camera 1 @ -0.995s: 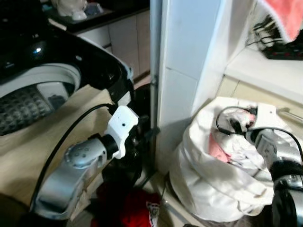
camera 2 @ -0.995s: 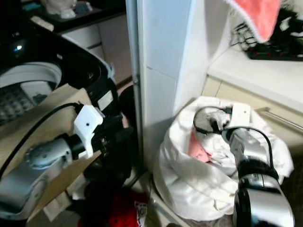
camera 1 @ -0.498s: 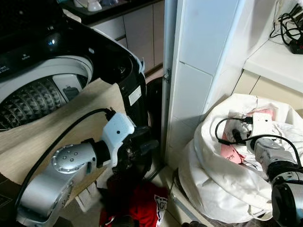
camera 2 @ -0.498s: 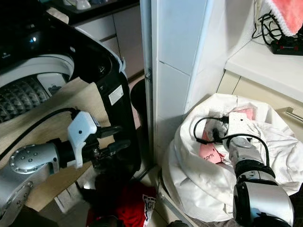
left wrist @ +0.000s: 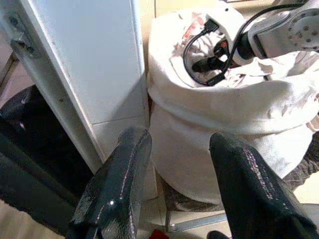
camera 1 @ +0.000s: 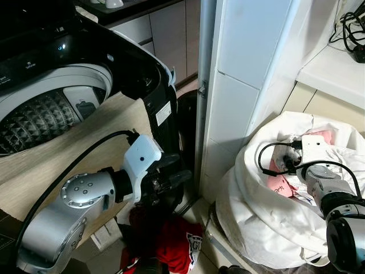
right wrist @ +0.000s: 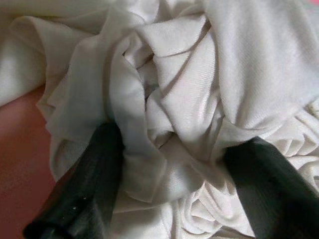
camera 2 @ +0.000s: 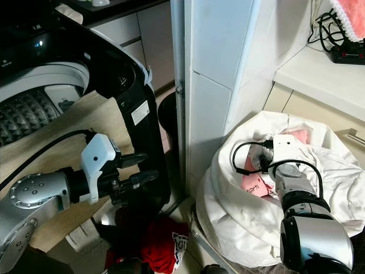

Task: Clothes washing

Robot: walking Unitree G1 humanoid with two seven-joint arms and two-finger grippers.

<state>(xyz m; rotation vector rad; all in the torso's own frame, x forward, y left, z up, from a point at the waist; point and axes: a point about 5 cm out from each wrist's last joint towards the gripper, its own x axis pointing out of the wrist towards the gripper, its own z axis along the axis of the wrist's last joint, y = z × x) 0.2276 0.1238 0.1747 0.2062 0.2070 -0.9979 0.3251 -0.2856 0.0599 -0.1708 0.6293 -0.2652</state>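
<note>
A white laundry bag (camera 1: 268, 211) stands on the floor at the right, stuffed with white cloth (right wrist: 169, 109) and a pink garment (camera 1: 279, 185). My right gripper (camera 2: 260, 162) reaches down into the bag; in the right wrist view its fingers (right wrist: 94, 184) stand apart, pressed into the white cloth with a bunched fold between them. My left gripper (camera 2: 134, 168) hovers open and empty in front of the washing machine (camera 1: 51, 103), its fingertips (left wrist: 124, 169) aimed toward the bag. The machine's lid is up and its drum shows. A red garment (camera 1: 171, 240) lies on the floor below the left arm.
A white tiled pillar (camera 1: 239, 85) rises between the machine and the bag. A beige board (camera 1: 57, 154) leans against the machine's front. At the right, a white counter (camera 1: 333, 68) carries black cables (camera 1: 353, 23), with a pink towel (camera 2: 348, 17) hanging above it.
The camera has tilted down and shifted, so the whole scene sits differently. The right gripper stays in the bag and the left gripper holds much the same pose.
</note>
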